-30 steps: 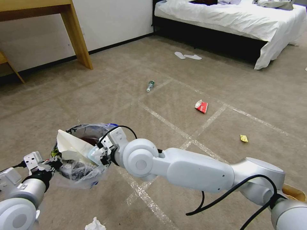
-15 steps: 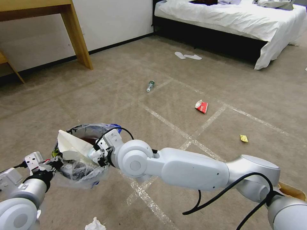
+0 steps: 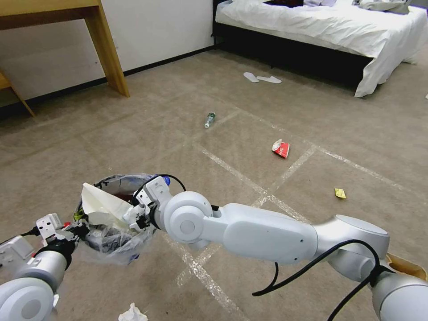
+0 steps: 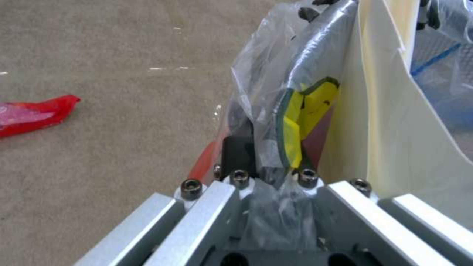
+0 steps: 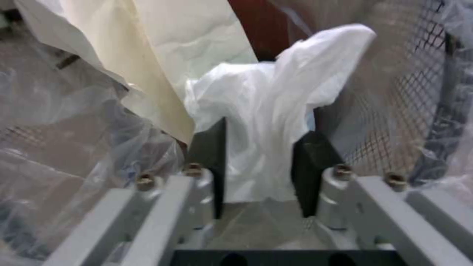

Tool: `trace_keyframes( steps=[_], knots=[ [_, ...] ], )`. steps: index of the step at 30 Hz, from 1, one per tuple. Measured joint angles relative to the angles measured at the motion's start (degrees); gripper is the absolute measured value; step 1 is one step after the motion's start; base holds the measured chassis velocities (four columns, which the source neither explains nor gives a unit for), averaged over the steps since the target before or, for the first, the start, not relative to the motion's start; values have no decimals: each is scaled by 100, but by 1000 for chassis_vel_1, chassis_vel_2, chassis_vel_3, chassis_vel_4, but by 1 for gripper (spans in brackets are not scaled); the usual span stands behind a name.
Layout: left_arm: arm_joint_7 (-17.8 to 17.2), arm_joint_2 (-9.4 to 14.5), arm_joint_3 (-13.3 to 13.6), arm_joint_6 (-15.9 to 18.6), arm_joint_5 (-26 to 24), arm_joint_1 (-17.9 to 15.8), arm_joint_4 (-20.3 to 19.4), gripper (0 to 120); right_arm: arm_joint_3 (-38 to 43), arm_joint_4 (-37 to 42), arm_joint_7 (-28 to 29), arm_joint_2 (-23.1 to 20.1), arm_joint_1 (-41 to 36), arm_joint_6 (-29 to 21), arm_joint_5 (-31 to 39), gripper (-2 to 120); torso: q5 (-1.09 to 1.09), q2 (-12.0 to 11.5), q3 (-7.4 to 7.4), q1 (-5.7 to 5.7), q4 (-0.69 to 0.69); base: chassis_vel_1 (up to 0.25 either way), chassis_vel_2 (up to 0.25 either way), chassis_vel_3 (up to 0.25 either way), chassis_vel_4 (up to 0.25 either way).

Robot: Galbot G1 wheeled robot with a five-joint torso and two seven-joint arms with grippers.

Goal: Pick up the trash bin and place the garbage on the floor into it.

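Holding the trash bin (image 3: 117,218) up off the floor (image 3: 249,147), your left gripper (image 4: 268,162) is clamped on its bagged rim.
Your right gripper (image 5: 261,162) sits inside the bin mouth, fingers (image 5: 309,155) apart around a crumpled white tissue (image 5: 266,111) that touches both; whether it grips or has let go, you cannot tell. The bin's black mesh wall is mostly hidden behind plastic and a white paper sheet (image 3: 100,203).
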Motion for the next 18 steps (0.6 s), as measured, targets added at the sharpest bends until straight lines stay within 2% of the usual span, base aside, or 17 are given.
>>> trace_keyframes(
  steps=[2, 3, 5, 6, 8, 9, 11, 15, 17, 18],
  knots=[
    [1, 0, 3, 0, 1, -4, 5, 0, 0, 15, 0, -7, 8, 0, 4, 39, 0, 0, 0, 0, 0, 0, 0, 0, 0],
    [1, 0, 5, -2, 3, -7, 15, 0, 0, 28, 0, -22, 16, 0, 8, 47, 0, 0, 0, 0, 0, 0, 0, 0, 0],
    [3, 4, 5, -5, 6, -7, 31, 0, 0, 44, 2, -36, 25, 0, 8, 57, 0, 0, 0, 0, 0, 0, 0, 0, 0],
    [3, 4, 5, -5, 6, -7, 31, 0, 0, 44, 2, -36, 25, 0, 8, 57, 0, 0, 0, 0, 0, 0, 0, 0, 0],
    [6, 5, 7, -8, 11, -9, 44, 0, 0, 58, 5, -39, 30, 0, 8, 67, 0, 0, 0, 0, 0, 0, 0, 0, 0],
    [6, 5, 7, -8, 11, -9, 44, 0, 0, 58, 5, -39, 30, 0, 8, 67, 0, 0, 0, 0, 0, 0, 0, 0, 0],
    [10, 7, 12, -11, 14, -18, 59, 0, 0, 65, 9, -39, 40, 0, 9, 79, 0, 0, 0, 0, 0, 0, 0, 0, 0],
    [15, 12, 19, -11, 13, -23, 59, 0, -2, 66, 8, -32, 41, 0, 8, 88, 0, 0, 0, 0, 0, 0, 0, 0, 0],
    [13, 9, 20, -12, 20, -25, 65, 0, -6, 66, 15, -31, 37, 0, -10, 98, 0, 0, 0, 0, 0, 0, 0, 0, 0],
    [13, 9, 20, -12, 20, -25, 65, 0, -6, 66, 15, -31, 37, 0, -10, 98, 0, 0, 0, 0, 0, 0, 0, 0, 0]
  ],
)
